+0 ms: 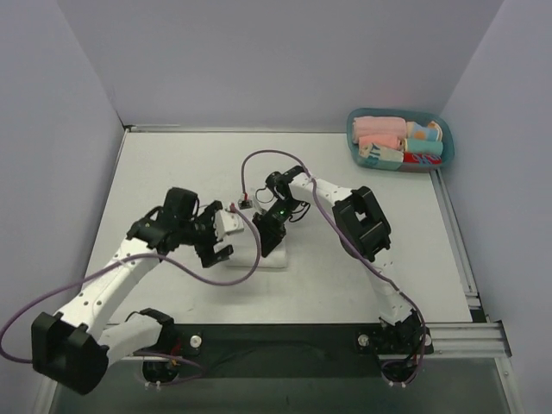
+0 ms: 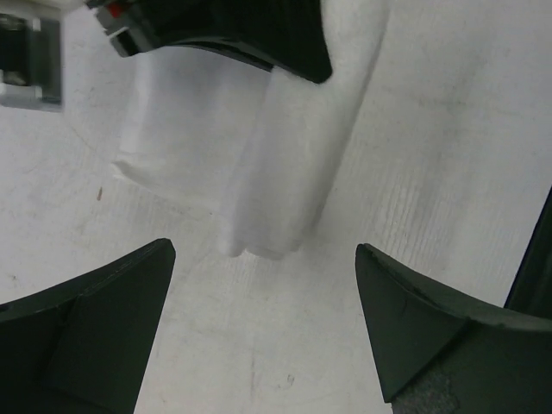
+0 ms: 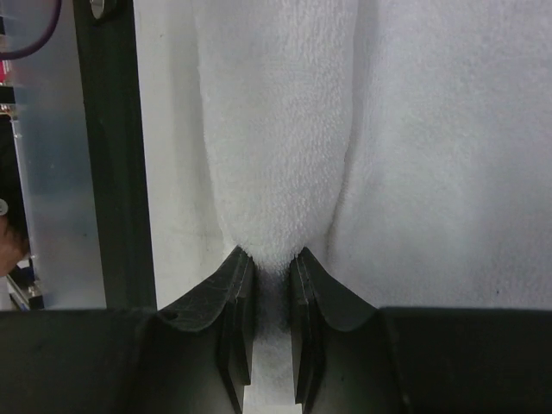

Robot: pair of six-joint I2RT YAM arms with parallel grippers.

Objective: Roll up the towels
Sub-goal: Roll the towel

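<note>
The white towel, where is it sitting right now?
Seen from above, the white towel lies at the middle of the table, pinched by the right gripper, with the open left gripper just to its left.

The table (image 1: 172, 172) bears a towel (image 1: 274, 260) and basket (image 1: 351, 131).

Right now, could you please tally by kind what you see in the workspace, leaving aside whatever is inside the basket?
white towel: 1
teal basket: 1
robot arms: 2, the left arm and the right arm
Total: 4
</note>
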